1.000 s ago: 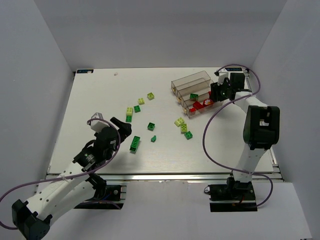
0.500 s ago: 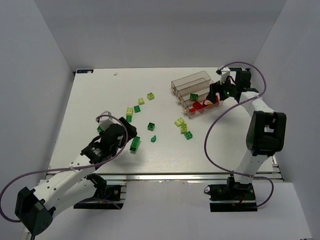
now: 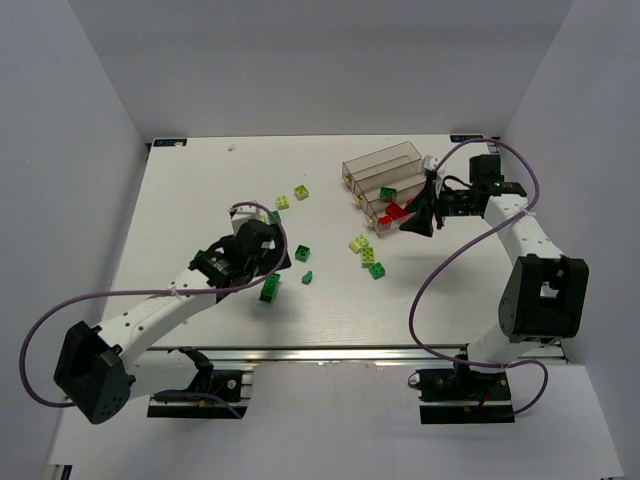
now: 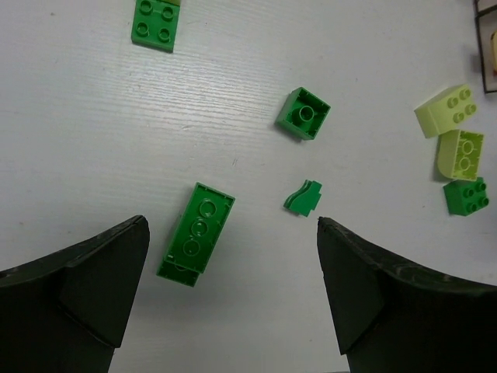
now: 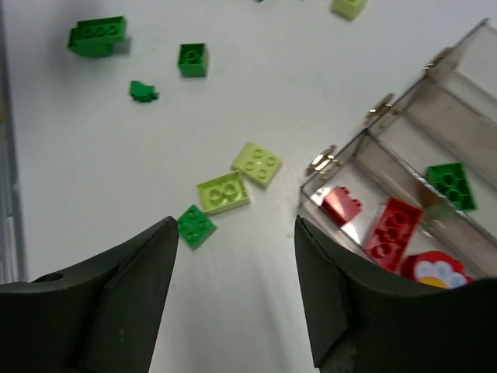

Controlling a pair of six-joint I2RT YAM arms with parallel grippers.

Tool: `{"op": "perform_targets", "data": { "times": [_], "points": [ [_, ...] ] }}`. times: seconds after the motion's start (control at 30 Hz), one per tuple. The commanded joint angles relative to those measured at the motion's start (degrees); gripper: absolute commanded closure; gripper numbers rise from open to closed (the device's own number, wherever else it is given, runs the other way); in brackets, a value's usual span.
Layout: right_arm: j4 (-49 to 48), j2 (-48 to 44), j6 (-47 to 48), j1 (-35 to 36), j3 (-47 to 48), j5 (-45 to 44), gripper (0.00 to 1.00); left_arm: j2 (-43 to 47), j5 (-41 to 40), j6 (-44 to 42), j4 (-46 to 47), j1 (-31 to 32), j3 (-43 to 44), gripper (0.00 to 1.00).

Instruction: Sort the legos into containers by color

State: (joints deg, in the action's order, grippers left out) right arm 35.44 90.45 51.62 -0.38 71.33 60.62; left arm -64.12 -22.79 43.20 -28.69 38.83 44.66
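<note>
On the white table (image 3: 180, 200), the containers (image 3: 380, 158) are set far right, red bricks (image 5: 394, 229) and one dark green brick (image 5: 450, 185) inside. The left gripper (image 4: 233, 233) and right gripper (image 5: 237, 225) are spread wide, apparently empty. Other legos (image 3: 301, 252) are scattered mid-table.

- The containers (image 3: 380, 165) are set at the far right of the table (image 3: 180, 200), joined side by side in a row.
- Two bricks (image 5: 394, 231) and a round piece (image 5: 435, 273) are held in the nearest bin (image 5: 314, 203); a single brick (image 5: 451, 185) is held in the middle bin (image 5: 404, 155).
- A cluster of three bricks (image 5: 224, 193) is found on the table just before the containers, to their left.
- A long brick (image 4: 196, 233) is laid near the table's middle, a small piece (image 4: 303, 197) to its right and a square brick (image 4: 303, 114) behind that.
- Further bricks (image 3: 282, 202) are scattered farther back.
</note>
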Motion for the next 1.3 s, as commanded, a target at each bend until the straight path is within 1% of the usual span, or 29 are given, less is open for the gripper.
{"op": "perform_targets", "data": {
  "times": [0.0,0.03,0.07,0.1,0.13,0.17,0.23,0.27,0.3,0.33,0.47,0.57,0.8,1.07,1.2,1.27],
  "points": [
    [6.1,-2.7,2.9,1.9,-2.1,3.9,0.37,-4.2,1.5,-8.6,-5.0,-0.2,5.5,0.02],
    [5.5,-3.7,2.1,2.0,-2.5,4.0,0.39,-5.5,1.5,-9.7,-5.8,-0.2,7.6,0.03],
    [4.9,-4.1,1.2,2.0,-2.9,4.0,0.45,-6.7,1.6,-10.7,-6.8,-0.4,8.4,0.04],
    [4.5,-4.5,0.5,2.2,-3.3,4.0,0.48,-9.0,2.0,-11.8,-8.2,-0.3,9.1,0.06],
    [4.5,-4.9,0.1,2.3,-3.3,4.2,0.56,-10.2,2.4,-14.0,-8.8,-0.4,10.3,0.13],
    [4.8,-5.0,0.1,2.6,-3.3,4.4,0.58,-11.4,3.0,-14.9,-10.1,-0.5,10.7,0.16],
    [5.2,-5.2,0.1,3.1,-3.5,4.3,0.58,-14.6,3.6,-17.3,-11.1,-0.9,11.5,0.23],
    [5.1,-5.3,-0.1,3.2,-3.6,4.3,0.58,-15.5,4.0,-17.9,-11.4,-0.9,11.8,0.29],
    [4.6,-5.4,-0.6,3.3,-3.8,4.3,0.58,-16.4,5.3,-18.5,-11.7,-1.4,11.7,0.31],
    [3.2,-5.6,-2.1,3.4,-4.4,4.2,0.59,-17.9,6.0,-19.7,-11.7,-1.5,11.2,0.35],
    [1.1,-5.7,-4.3,3.6,-5.4,3.5,0.59,-20.3,7.4,-21.6,-10.3,-1.7,10.0,0.34],
    [0.8,-5.6,-4.7,4.1,-5.9,2.9,0.58,-21.8,8.5,-22.4,-8.2,-1.8,9.1,0.31],
    [-0.7,-5.6,-6.3,4.3,-6.3,2.0,0.57,-23.2,11.3,-23.1,-7.0,-1.9,8.5,0.31],
    [-1.6,-5.6,-7.1,4.4,-6.5,1.6,0.56,-22.9,12.5,-23.6,-6.2,-2.3,6.1,0.32],
    [-1.6,-5.5,-7.0,4.5,-6.5,1.5,0.56,-23.2,12.8,-23.9,-5.7,-2.5,5.9,0.36],
    [-1.5,-5.6,-7.1,4.5,-6.7,1.5,0.56,-23.4,12.8,-24.0,-5.3,-2.5,6.2,0.36]
  ]
}}
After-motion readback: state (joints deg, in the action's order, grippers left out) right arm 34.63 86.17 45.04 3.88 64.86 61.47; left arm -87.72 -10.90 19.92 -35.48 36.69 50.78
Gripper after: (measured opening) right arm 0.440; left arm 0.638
